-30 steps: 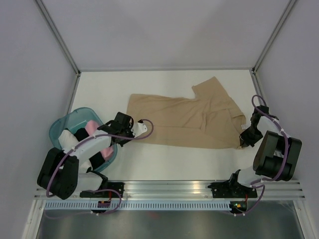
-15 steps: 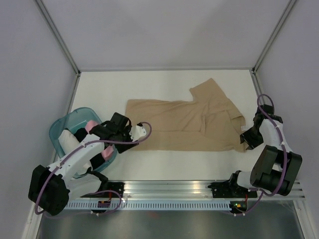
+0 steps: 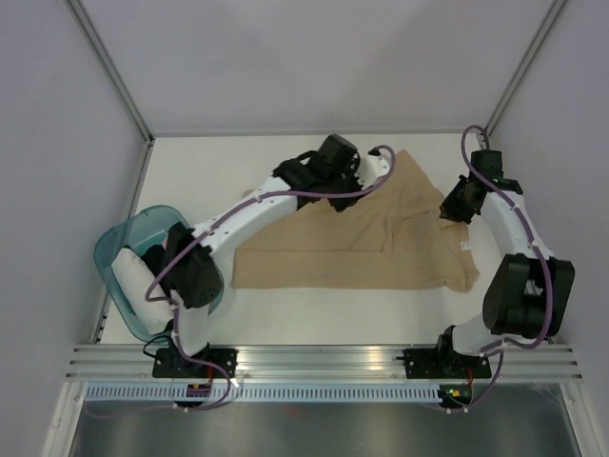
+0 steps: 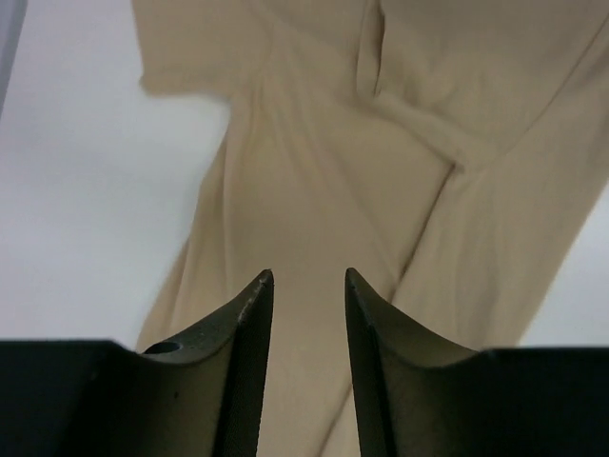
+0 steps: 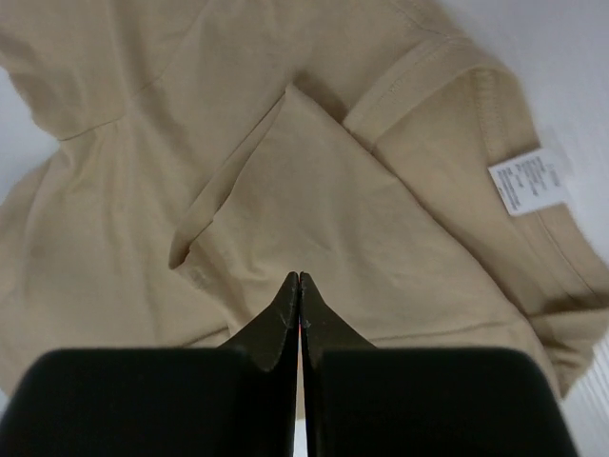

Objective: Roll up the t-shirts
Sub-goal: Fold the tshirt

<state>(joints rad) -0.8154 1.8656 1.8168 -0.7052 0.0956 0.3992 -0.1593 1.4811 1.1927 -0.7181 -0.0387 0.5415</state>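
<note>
Left pincer (image 4: 303,277), spread, hovers over the tan t-shirt (image 4: 314,162); right pincer (image 5: 300,277) is pressed together (seemingly empty). Smooth the folded flap (image 5: 314,214) just ahead before rolling.

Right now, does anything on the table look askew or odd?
Yes: the tan fabric t-shirt lies skewed, not flat. A flap near its right end is folded over onto the body, and its white care label faces up.

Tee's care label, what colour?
The label is white with dark print; the right wrist view shows it best.
</note>
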